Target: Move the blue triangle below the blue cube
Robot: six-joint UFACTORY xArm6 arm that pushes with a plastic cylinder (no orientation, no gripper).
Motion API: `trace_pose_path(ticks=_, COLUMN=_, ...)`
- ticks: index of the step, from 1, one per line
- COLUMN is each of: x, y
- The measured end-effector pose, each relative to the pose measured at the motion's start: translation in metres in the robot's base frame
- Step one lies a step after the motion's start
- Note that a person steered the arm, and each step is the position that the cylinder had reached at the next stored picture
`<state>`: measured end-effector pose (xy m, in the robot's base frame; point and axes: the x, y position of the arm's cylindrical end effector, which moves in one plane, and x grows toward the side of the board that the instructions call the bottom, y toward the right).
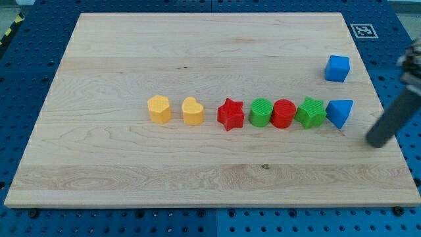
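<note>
Eight blocks on the wooden board [197, 52] right now. Seven of them sit in a rough line across the middle: from the view's left, a yellow hexagon-ish block [159, 108], a yellow heart [193, 110], a red star [230, 114], a green block [261, 112] (shape hard to call, roundish), a red cylinder [283, 113], a green star [311, 112], and then the blue triangle [339, 112] at the view's right end. The last four look pressed up against each other, with the triangle touching the green star.

The blue cube [337, 68] sits on its own nearer the view's top, close to the board's right edge, and the triangle is already pretty much straight below it with a clear gap between them.

No claw on this rig, just the dark rod coming in from the view's right, so nothing is grasped. My tip [375, 141] sits on the board just right of and slightly below the blue triangle, not touching it.
</note>
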<state>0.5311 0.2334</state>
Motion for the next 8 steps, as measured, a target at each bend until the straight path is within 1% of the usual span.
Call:
trace_pose_path(ticks=1, x=0.0, y=-0.036)
trace_pose_path(ticks=2, x=-0.004, y=-0.036)
trace_pose_path(ticks=4, x=-0.042, y=-0.036)
trace_pose_path(ticks=5, x=-0.054, y=-0.036)
trace_pose_path(ticks=6, x=-0.034, y=-0.035)
trace_pose_path(ticks=7, x=-0.017, y=-0.012)
trace_pose_path(ticks=8, x=-0.03, y=-0.003)
